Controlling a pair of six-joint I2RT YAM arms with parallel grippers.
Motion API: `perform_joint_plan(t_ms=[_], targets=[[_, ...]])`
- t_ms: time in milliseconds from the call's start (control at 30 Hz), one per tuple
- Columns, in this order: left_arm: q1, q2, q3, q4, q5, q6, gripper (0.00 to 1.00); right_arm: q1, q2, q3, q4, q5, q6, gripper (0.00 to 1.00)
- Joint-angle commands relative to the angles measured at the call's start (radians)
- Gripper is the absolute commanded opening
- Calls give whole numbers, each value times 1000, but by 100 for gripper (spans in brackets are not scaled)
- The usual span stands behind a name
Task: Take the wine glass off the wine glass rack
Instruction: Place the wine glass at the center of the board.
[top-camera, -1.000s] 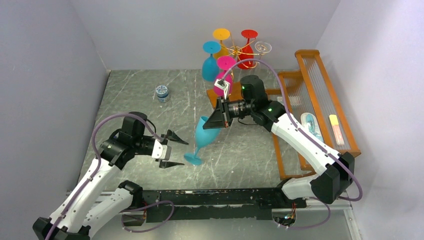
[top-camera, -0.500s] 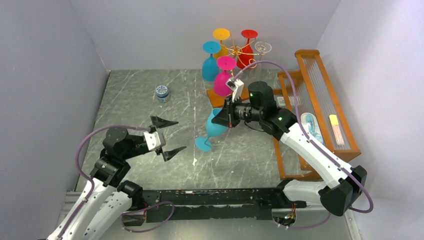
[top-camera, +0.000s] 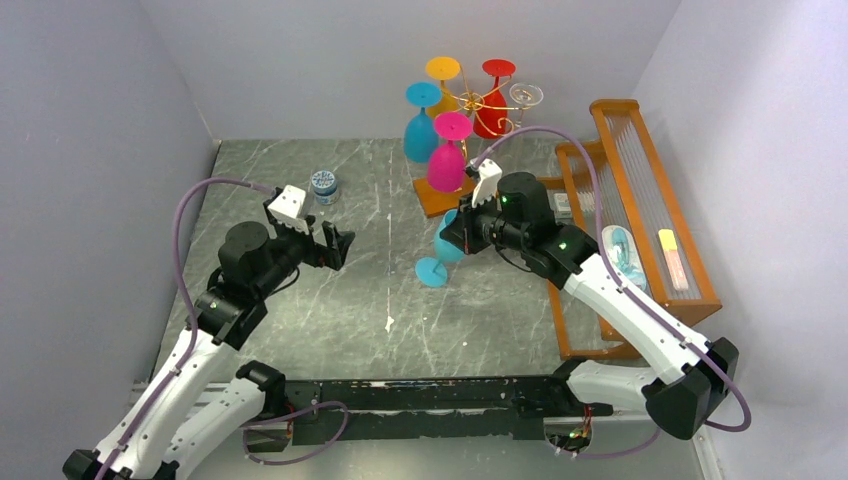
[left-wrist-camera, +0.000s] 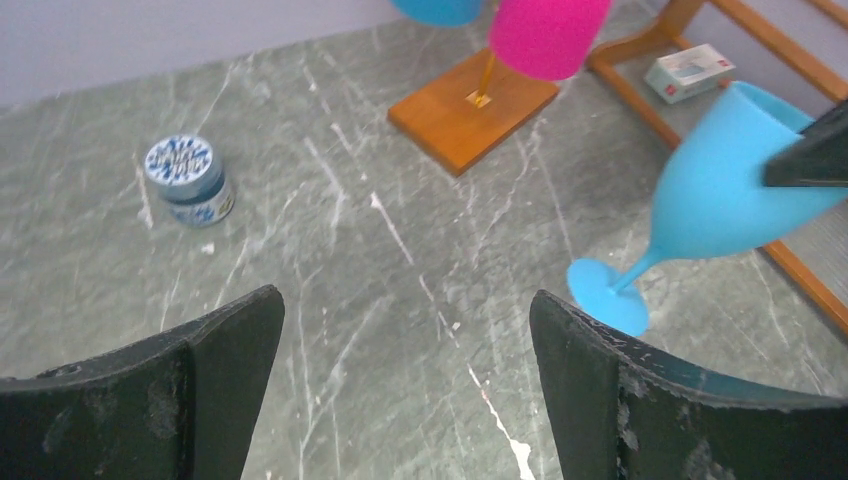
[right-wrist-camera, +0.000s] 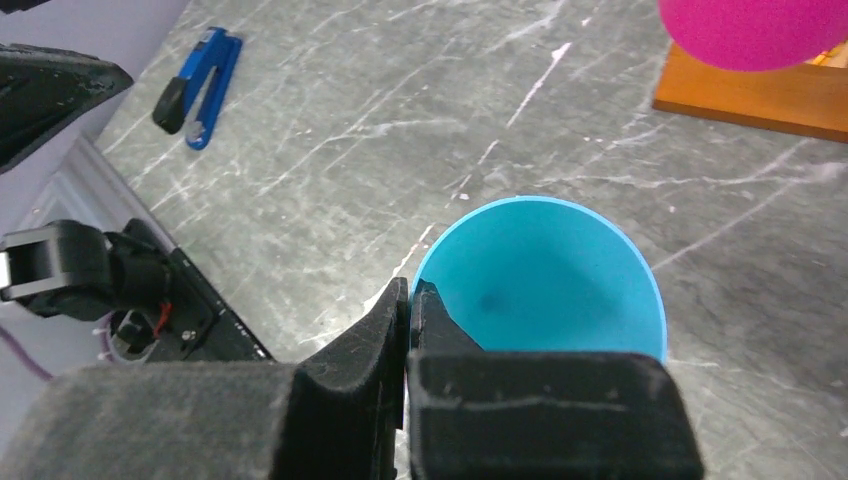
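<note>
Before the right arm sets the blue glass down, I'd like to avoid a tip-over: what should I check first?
1. Right gripper shut on the blue wine glass at its rim: ok.
2. Glass apart from the wine glass rack and its pink glass: ok.
3. Glass upright: not ok; it is tilted, foot lowest.
4. Foot touching the table: cannot tell.
5. Left gripper open and apart from the glass: ok.
6. Small jar well away from the glass: ok.
</note>
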Motion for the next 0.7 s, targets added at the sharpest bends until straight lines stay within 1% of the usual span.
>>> perform_joint_plan(t_ms=[0, 100, 233, 300, 467, 533, 667], targets=[[1, -1, 51, -106, -144, -78, 97, 7, -33, -20, -4, 127, -28, 0], [2, -12, 35, -98, -142, -86, 97, 8, -35, -40, -15, 210, -44, 0], [1, 13, 34, -123, -146, -81, 97, 7, -42, -74, -14, 354, -37, 0], [1, 23, 36, -136, -155, -84, 97, 7, -61, -99, 6, 409, -23, 0], [1, 6, -6, -96, -157, -119, 97, 5, -136, -192, 80, 540, 15, 0], [1, 5, -12, -89, -159, -125, 97, -2, -159, -235, 108, 564, 35, 0], [1, 26, -1, -104, -155, -109, 97, -32, -132, -239, 100, 572, 67, 0]])
